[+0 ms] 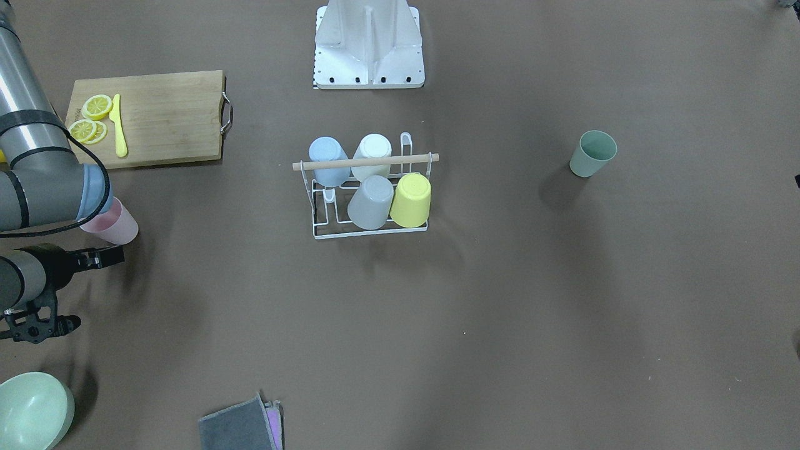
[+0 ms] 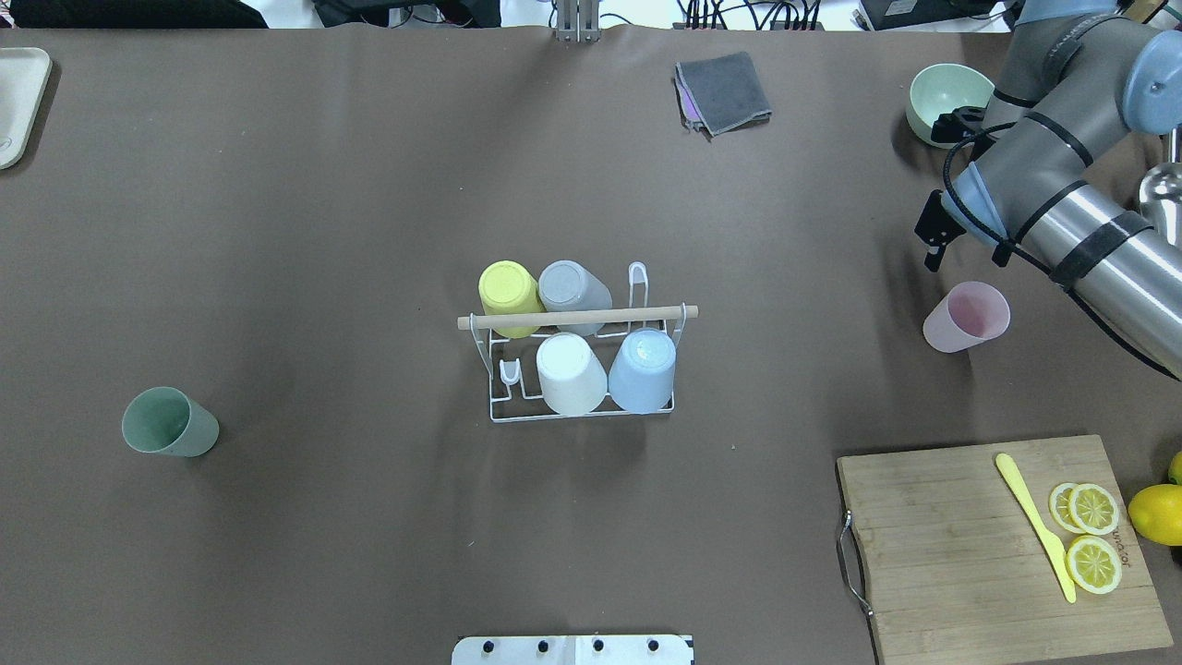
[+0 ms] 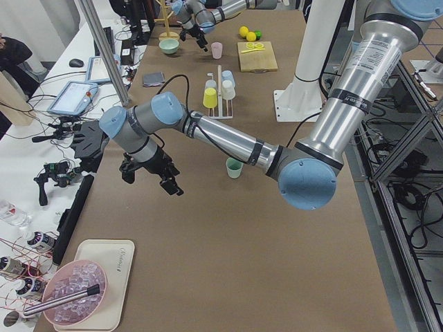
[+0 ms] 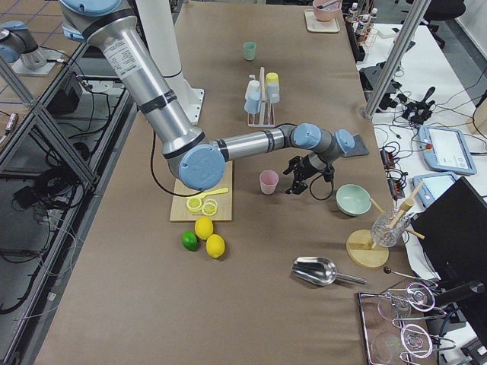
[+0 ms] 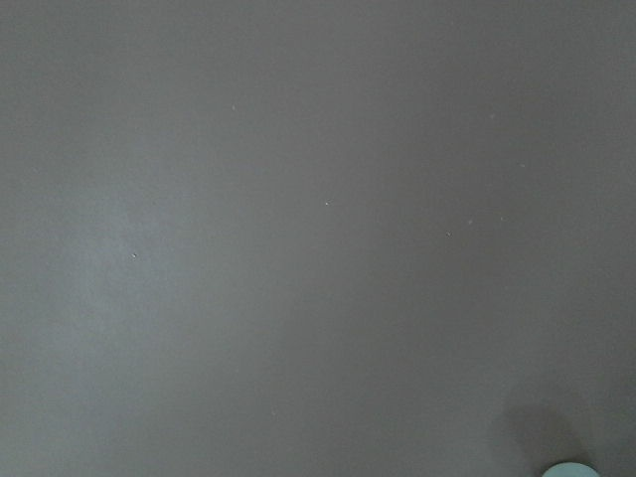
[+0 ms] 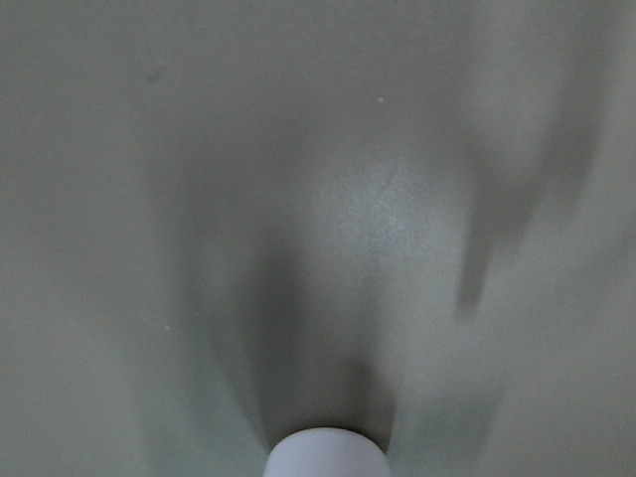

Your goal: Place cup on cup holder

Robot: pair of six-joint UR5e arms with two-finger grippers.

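Observation:
The white wire cup holder [image 2: 577, 318] with its wooden rod stands mid-table, also in the front view [image 1: 365, 162]. It holds four upturned cups: yellow, grey, white and blue. Two prongs are bare. A pink cup [image 2: 965, 317] stands upright at the right. My right gripper [image 2: 965, 261] hangs open and empty just beyond it, fingers pointing down; it also shows in the front view [image 1: 97, 289]. A green cup [image 2: 171, 422] stands upright at the left. My left gripper [image 3: 149, 178] shows only in the left side view, above the table past the green cup; it is open and empty.
A wooden cutting board [image 2: 951, 545] with lemon slices and a yellow knife lies at the near right, lemons beside it. A pale green bowl [image 2: 946, 97] and a grey cloth [image 2: 725, 92] lie at the far edge. A tray [image 2: 18, 102] sits far left.

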